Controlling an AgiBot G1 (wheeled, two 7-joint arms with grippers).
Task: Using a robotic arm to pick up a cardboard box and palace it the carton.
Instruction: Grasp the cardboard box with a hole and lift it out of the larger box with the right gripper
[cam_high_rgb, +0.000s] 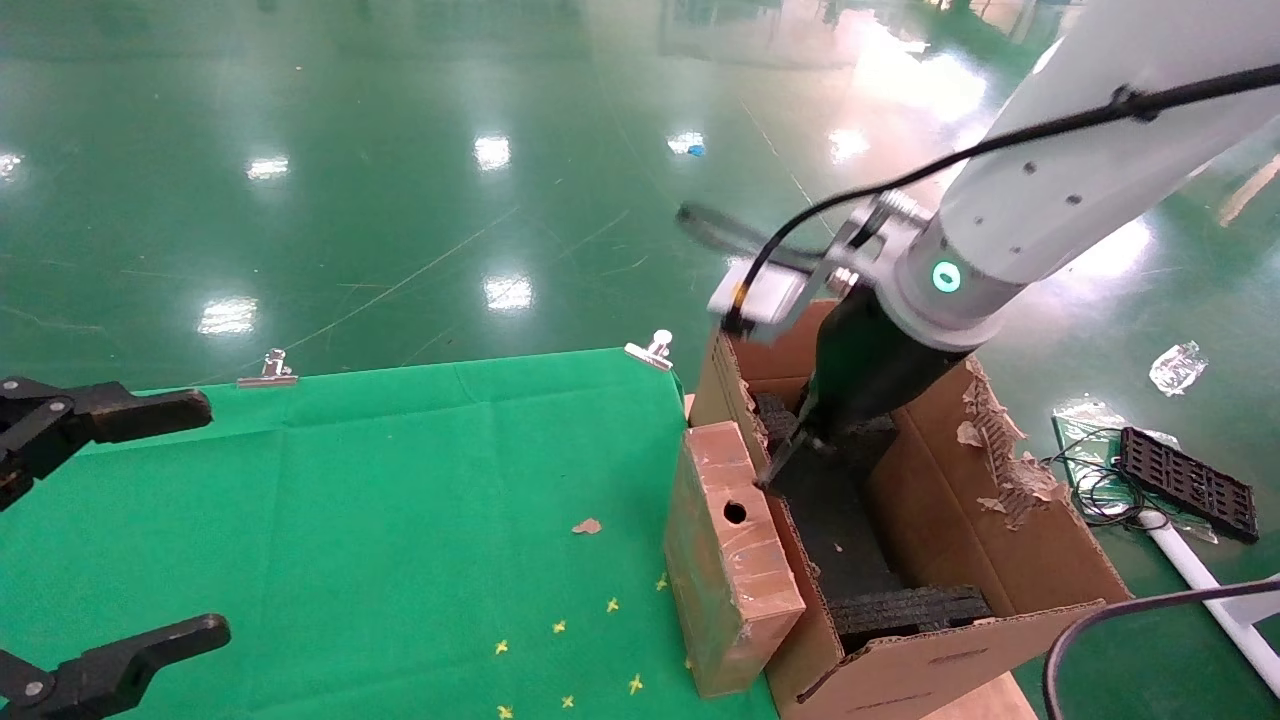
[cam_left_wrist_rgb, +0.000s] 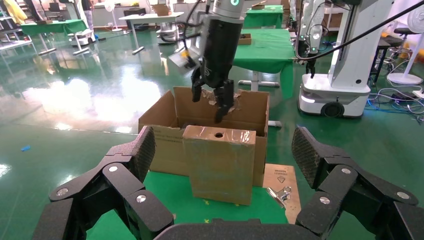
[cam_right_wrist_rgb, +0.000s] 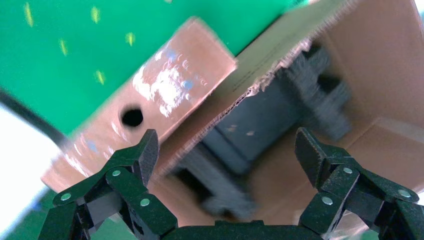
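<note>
1. The cardboard box (cam_high_rgb: 733, 555) stands on edge at lower centre of the head view, on the green cloth, with its broad face against the outside wall of the carton (cam_high_rgb: 1000, 540). Its narrow top edge, with a small round hole, faces up. It is not inside the carton.
2. The carton sits just right of the box in the head view, flaps upright and one flap torn. Black foam blocks (cam_high_rgb: 860, 520) line its floor.
3. The robotic arm's right gripper (cam_high_rgb: 790, 452) hangs over the carton's near wall, right beside the box's top edge. Its fingers are spread wide in the right wrist view and pinch nothing.
4. Whether a fingertip touches the box cannot be told from these views.
5. Progress, as I judge it: the box is not grasped and not placed. Left to do: close on the top edge, lift clear of the wall, then lower it among the foam blocks.
6. The left gripper (cam_high_rgb: 110, 530) is parked at far left of the head view, fingers spread, holding nothing.
7. Surface: a green cloth (cam_high_rgb: 400, 500) held by metal clips, with small yellow marks at lower centre and a brown scrap (cam_high_rgb: 586, 526) near the middle.
8. Room: a glossy green floor (cam_high_rgb: 400, 150) with lamp glare. Cables and a black grid tray (cam_high_rgb: 1188, 482) lie at right.
</note>
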